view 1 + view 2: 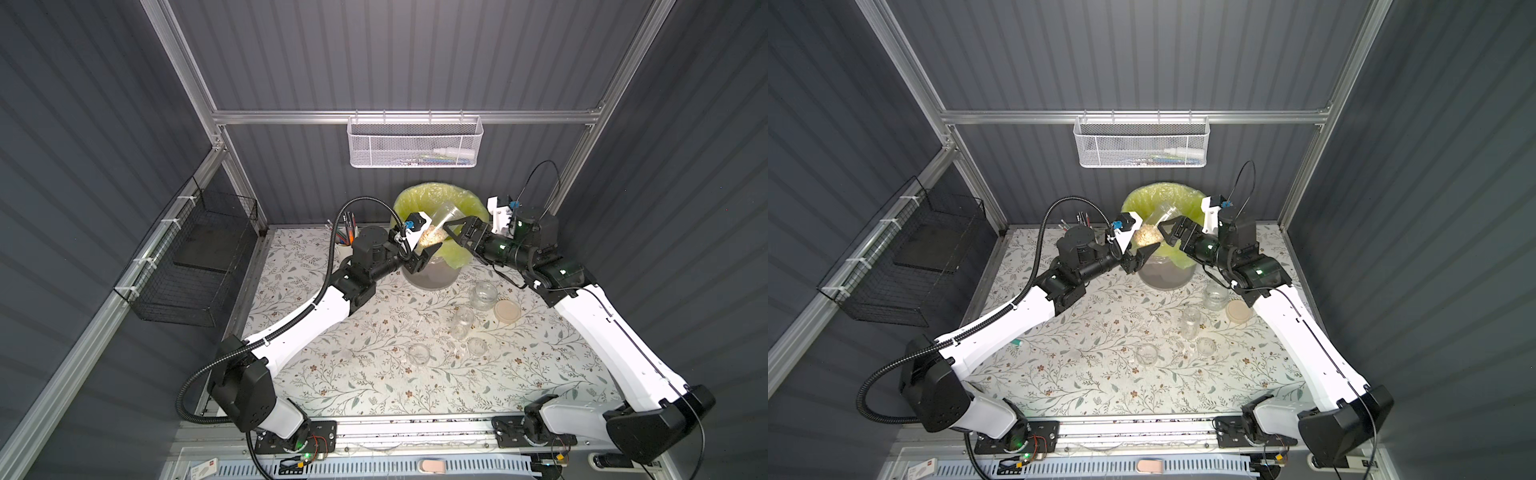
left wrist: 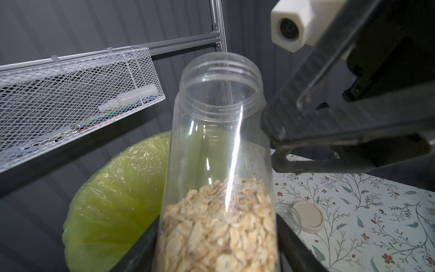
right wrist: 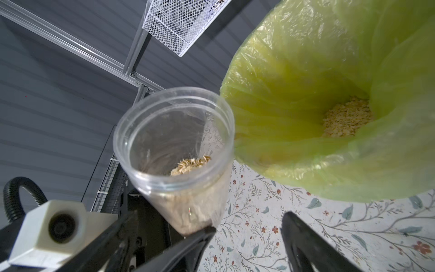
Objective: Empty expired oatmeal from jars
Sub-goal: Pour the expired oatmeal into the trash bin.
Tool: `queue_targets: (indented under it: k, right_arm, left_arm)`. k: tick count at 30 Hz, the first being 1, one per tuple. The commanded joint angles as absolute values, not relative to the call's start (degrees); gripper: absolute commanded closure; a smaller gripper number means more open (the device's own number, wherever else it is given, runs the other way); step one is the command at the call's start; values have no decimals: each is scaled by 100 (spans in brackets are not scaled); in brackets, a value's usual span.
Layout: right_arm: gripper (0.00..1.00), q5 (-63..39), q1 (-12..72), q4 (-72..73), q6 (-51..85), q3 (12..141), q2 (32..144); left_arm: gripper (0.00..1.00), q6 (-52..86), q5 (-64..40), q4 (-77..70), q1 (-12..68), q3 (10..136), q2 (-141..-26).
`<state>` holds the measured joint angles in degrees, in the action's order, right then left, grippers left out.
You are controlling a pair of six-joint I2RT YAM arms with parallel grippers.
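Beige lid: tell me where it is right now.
In a top view the beige lid lies flat on the table, right side, beside the squat open jar.

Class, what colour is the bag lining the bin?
The bin bag is translucent yellow-green, clearest in the right wrist view.
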<state>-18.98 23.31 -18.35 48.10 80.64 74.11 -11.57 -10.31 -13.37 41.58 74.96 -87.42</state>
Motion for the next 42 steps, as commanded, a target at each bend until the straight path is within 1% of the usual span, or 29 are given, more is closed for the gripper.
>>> queue_targets:
  k: [1, 5, 9, 13, 15, 18, 22, 27, 28, 29, 31, 32, 38, 40, 41, 42]
  right_arm:
    - [4, -2171, 2293, -1285, 5049, 8315, 7616]
    - [4, -2277, 2212, -1163, 5215, 8524, 8005]
    - [5, -2295, 2180, -803, 5393, 8523, 8171]
    - [7, -2333, 2151, -791, 5465, 8678, 8352]
    - [9, -2364, 2146, -781, 5476, 8714, 8427]
    - [13, -2353, 2136, -704, 5500, 8684, 8479]
    - [16, -2434, 2135, -674, 5561, 8666, 8564]
    - [28, -2299, 2118, -617, 5599, 8613, 8609]
    - [30, -2295, 2104, -604, 5605, 8628, 8630]
    - [32, -2290, 2094, -605, 5622, 8652, 8662]
    - [35, -2279, 2070, -560, 5692, 8682, 8739]
    - [36, -2274, 2066, -541, 5738, 8699, 8778]
    - [43, -2277, 2039, -466, 6081, 8909, 8986]
    - [45, -2235, 2039, -462, 6219, 9019, 9017]
    - [46, -2191, 2039, -482, 6245, 9062, 9039]
    - [47, -2114, 2039, -570, 6263, 9125, 9074]
  left_arm:
    - [97, -1325, -1165, -1379, 4148, 7825, -8838]
    - [97, -1336, -1174, -1412, 4148, 7942, -8941]
    - [97, -1336, -1201, -1419, 4148, 8041, -9038]
    - [97, -1406, -1145, -1446, 4136, 8036, -9133]
    - [97, -1414, -1150, -1436, 4139, 8265, -9182]
    - [97, -1433, -1165, -1460, 4139, 8306, -9237]
    - [96, -1433, -1142, -1529, 4122, 8338, -9306]
    - [96, -1441, -1186, -1582, 4122, 8367, -9352]
    - [93, -1445, -1166, -1590, 4122, 8361, -9347]
    - [88, -1441, -1121, -1634, 4121, 8339, -9338]
    - [70, -1383, -992, -1807, 4122, 8218, -9293]
    - [63, -1365, -945, -1885, 4122, 8165, -9273]
    - [29, -1313, -739, -1906, 4122, 8147, -9251]
    - [15, -1301, -644, -1983, 4122, 7891, -9190]
    - [11, -1288, -601, -2020, 4122, 7847, -9170]
    - [9, -1271, -561, -2048, 4120, 7817, -9158]
